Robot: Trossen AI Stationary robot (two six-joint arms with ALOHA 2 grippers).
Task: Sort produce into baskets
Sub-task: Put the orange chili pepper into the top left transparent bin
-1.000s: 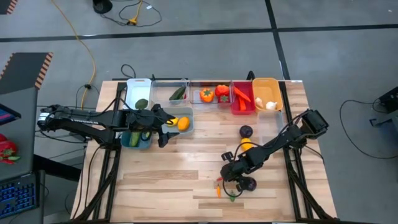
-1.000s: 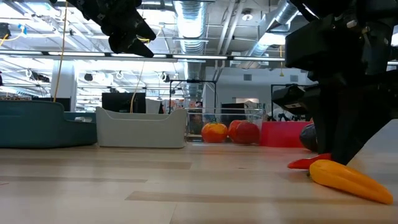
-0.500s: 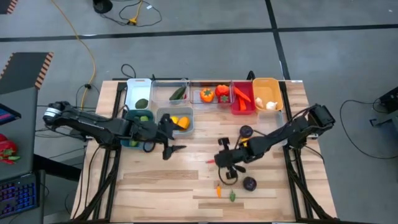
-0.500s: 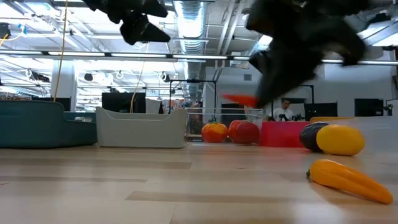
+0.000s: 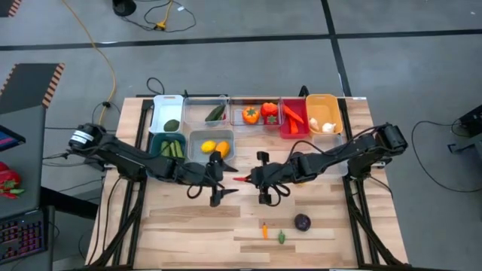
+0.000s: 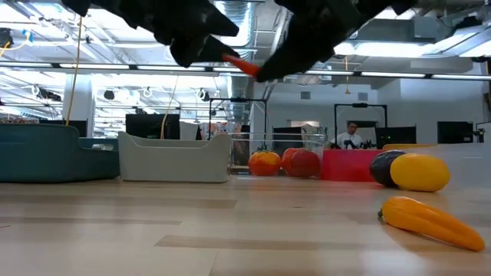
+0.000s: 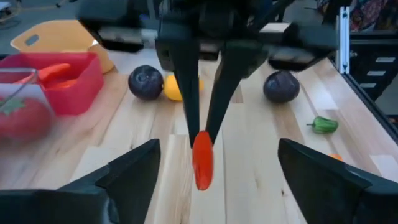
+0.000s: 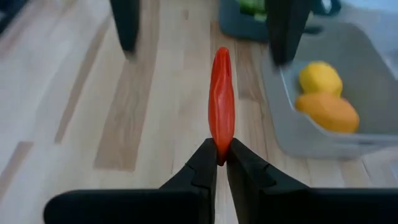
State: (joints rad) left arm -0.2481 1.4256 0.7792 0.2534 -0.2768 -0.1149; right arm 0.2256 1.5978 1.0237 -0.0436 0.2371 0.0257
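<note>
My right gripper (image 5: 252,179) is shut on a red chilli (image 5: 241,179) above the table's middle; the chilli also shows in the low view (image 6: 242,65). My left gripper (image 5: 223,181) is open, facing it from the left. Its two fingers (image 8: 127,25) stand apart just beyond the chilli's free tip and touch nothing. On the table near the front lie a purple ball (image 5: 302,222), a small orange pepper and a green pepper (image 5: 281,237). The tubs stand along the far edge, with the red tub (image 5: 293,120) among them. My right gripper pinches the chilli's near end (image 8: 219,149) between its two fingertips. The fingers come slanting down from the table's right and lie along the chilli. The chilli sticks out ahead of the fingers toward the left gripper, about level and lifted clear of the table.
In the far row are white (image 5: 167,113), two clear (image 5: 207,113), red and orange (image 5: 323,113) tubs. Teal (image 5: 167,147) and grey-blue (image 5: 212,144) tubs stand in front of them, the grey-blue holding a lemon. Another purple ball (image 7: 146,81) and a lemon (image 7: 175,88) lie under the right arm.
My right gripper has lifted the red chilli off the table near the front and carried it up and toward the table's left, to the middle. My left gripper has moved from over the grey-blue tub toward the right and near, meeting the chilli's tip.
</note>
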